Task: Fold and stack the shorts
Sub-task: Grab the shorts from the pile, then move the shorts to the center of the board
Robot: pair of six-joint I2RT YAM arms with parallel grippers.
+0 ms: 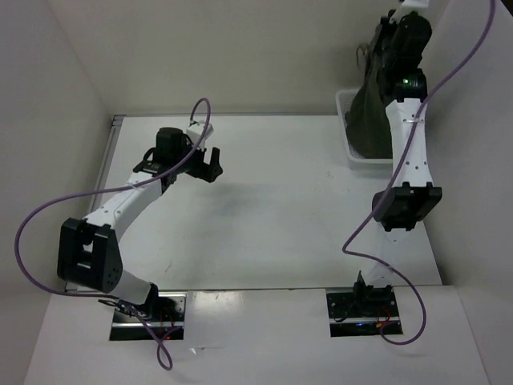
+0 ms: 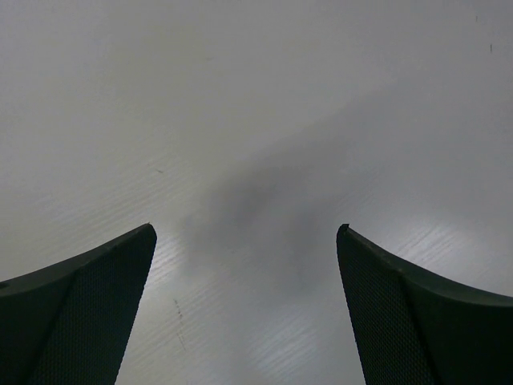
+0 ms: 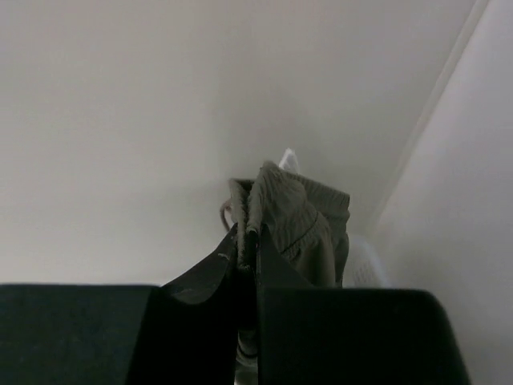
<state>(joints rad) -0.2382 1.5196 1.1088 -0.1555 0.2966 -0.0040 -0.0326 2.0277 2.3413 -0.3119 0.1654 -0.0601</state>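
Observation:
The dark olive-green shorts (image 1: 370,108) hang from my right gripper (image 1: 387,36), raised high at the back right above the white basket (image 1: 346,104). In the right wrist view my right gripper (image 3: 250,233) is shut on the ribbed waistband of the shorts (image 3: 300,216), with a small white tag at the top. My left gripper (image 1: 205,164) is open and empty over the bare white table (image 1: 272,208) at the back left. In the left wrist view my left gripper (image 2: 247,233) shows two wide-apart fingers (image 2: 96,297) above the table.
The white mesh basket stands at the table's back right edge against the wall. White walls close in the left, back and right sides. Purple cables loop from both arms.

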